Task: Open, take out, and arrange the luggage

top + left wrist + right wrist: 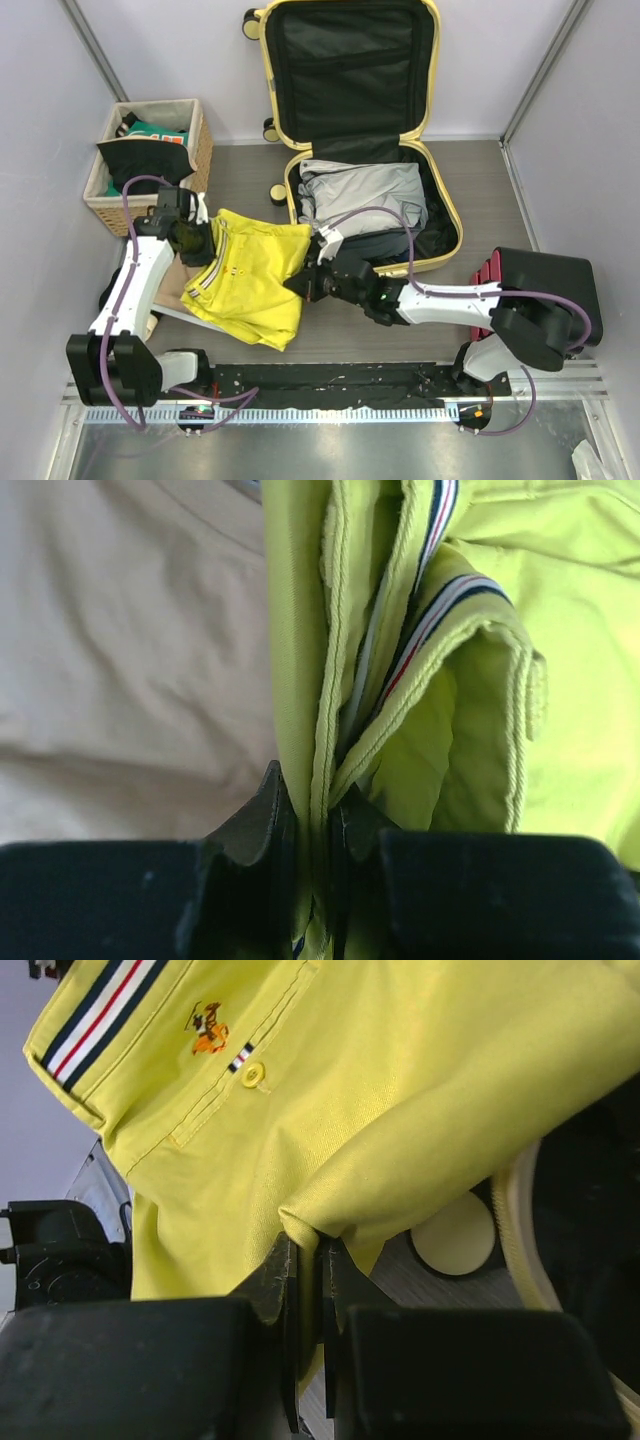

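The pale-yellow suitcase [437,195] lies open at the back, its lid up against the wall; grey and dark clothes [362,188] lie inside. A pair of yellow shorts [255,275] is held up above the table left of it. My left gripper [192,243] is shut on the shorts' waistband [318,730] at their left edge. My right gripper [312,281] is shut on a fold of the shorts [330,1210] at their right edge, beside a cream caster wheel [455,1235].
A wicker basket [198,150] with dark and green clothes stands at the back left. A beige garment [170,285] lies under the shorts by the left arm. A black case with a red edge [545,280] stands at the right.
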